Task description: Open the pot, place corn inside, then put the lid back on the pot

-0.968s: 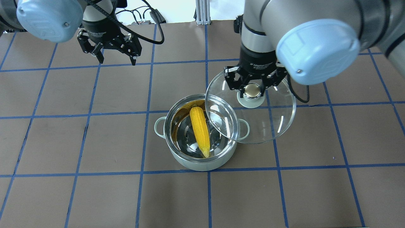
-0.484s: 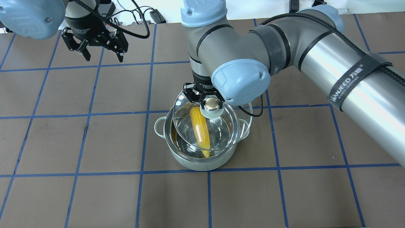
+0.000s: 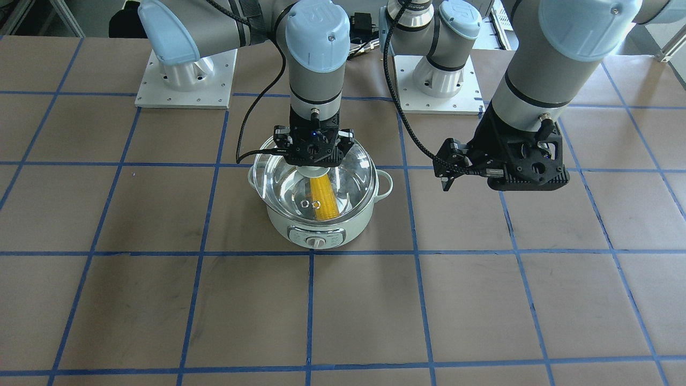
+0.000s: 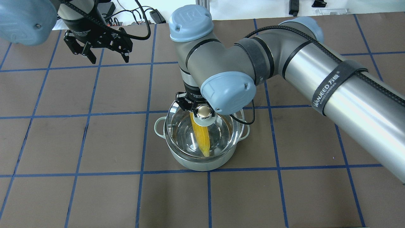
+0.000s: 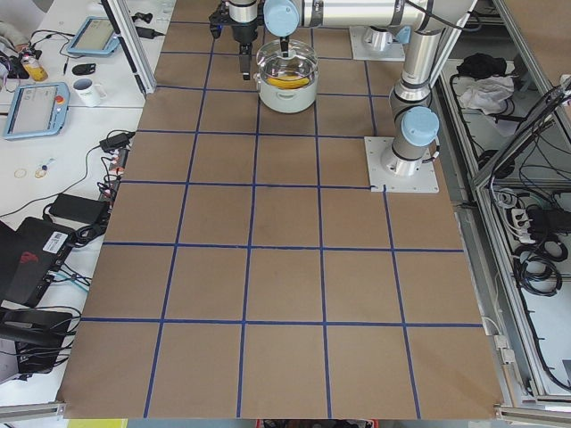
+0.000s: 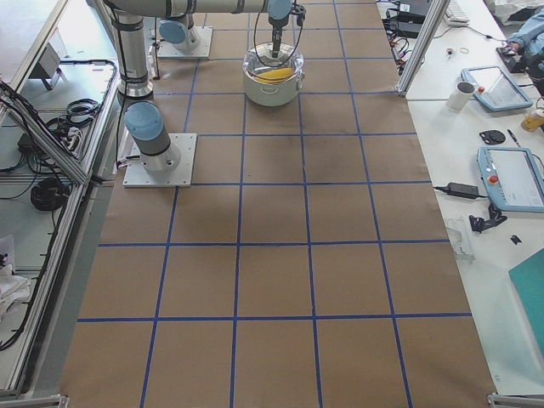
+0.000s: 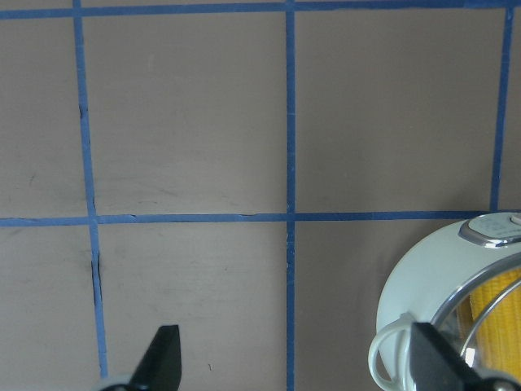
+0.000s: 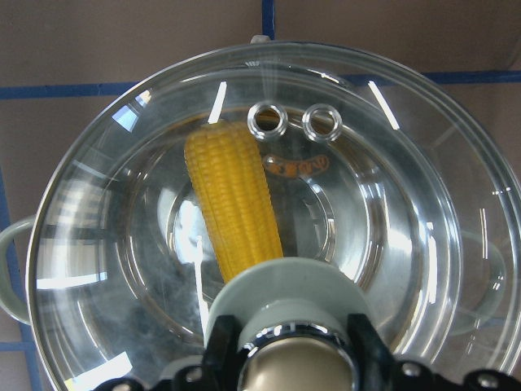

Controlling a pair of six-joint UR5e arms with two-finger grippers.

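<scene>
My right claw (image 4: 203,111) is clamped on the knob (image 8: 286,287) of the lid (image 4: 182,126), one finger on either side of it, holding the glass dome over the pot (image 4: 202,164). From overhead the lid's rim sits a little toward the far side of the pot's rim, and the near edge of the steel mouth shows outside it. I cannot tell whether the two rims touch. Through the glass I see the corn (image 4: 202,136) lying inside the pot, its tip pointing to the near wall.

My left claw (image 4: 109,58) hangs with its fingers spread apart and nothing between them, over bare bench (image 4: 95,142) at the far left, well apart from the pot. Its wrist camera catches only part of the pot, with one loop handle (image 7: 389,352), its control panel and some of the corn, in the lower right corner. The pot stands alone on the bench, with open brown surface crossed by blue tape lines (image 4: 144,95) on every side.
</scene>
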